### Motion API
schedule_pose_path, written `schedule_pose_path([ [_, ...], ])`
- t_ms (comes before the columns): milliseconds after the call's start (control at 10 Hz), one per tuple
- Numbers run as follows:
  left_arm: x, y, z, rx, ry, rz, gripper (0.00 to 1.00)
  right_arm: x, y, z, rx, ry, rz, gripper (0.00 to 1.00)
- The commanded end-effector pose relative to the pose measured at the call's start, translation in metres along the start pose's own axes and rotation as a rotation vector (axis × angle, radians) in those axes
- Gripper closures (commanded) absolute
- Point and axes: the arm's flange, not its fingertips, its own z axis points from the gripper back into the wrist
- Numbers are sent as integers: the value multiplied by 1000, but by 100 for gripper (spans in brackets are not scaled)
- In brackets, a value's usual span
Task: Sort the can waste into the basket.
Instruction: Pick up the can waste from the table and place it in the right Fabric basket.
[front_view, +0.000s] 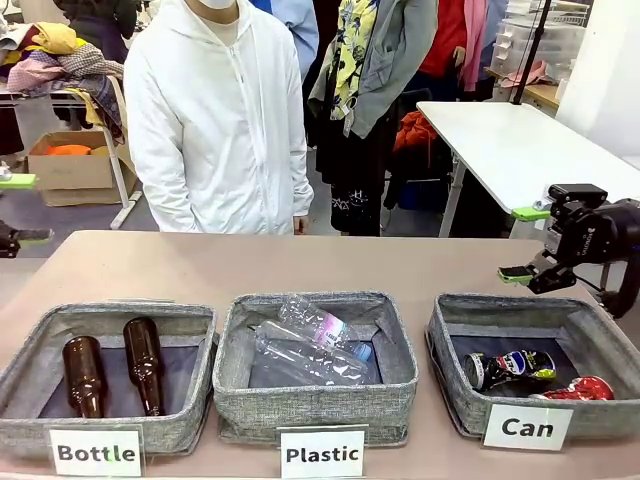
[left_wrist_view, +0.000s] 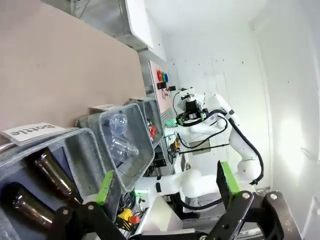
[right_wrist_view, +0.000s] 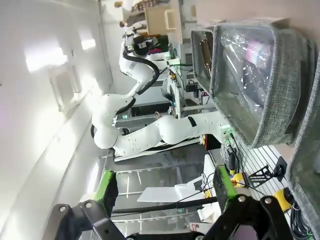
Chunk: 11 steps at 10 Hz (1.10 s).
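Red can and dark can both lying inside "Can" basket on counter. Right end effector raised behind basket, spread wide, empty. Left end effector likewise wide, empty.

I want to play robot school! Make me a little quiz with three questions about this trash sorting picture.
1. True or false: both crushed cans lie inside the Can basket.
2. Which basket holds the brown glass bottles? A) Plastic B) Bottle C) Can
3. Fill in: the right hand hangs over the table with its fingers ____ and nothing between them.

Key:
1. True. The red can and the dark can both lie in it.
2. B, the Bottle basket.
3. Open. The left hand is open and empty too.
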Motion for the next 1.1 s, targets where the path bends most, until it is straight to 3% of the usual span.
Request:
schedule_pose_path([
  [0, -3, -10, -3, -2, 17, -28, 0, -1, 4, -3, 5, 10, 9, 0],
  [1000, -3, -10, -3, -2, 17, -28, 0, -1, 4, -3, 5, 10, 9, 0],
])
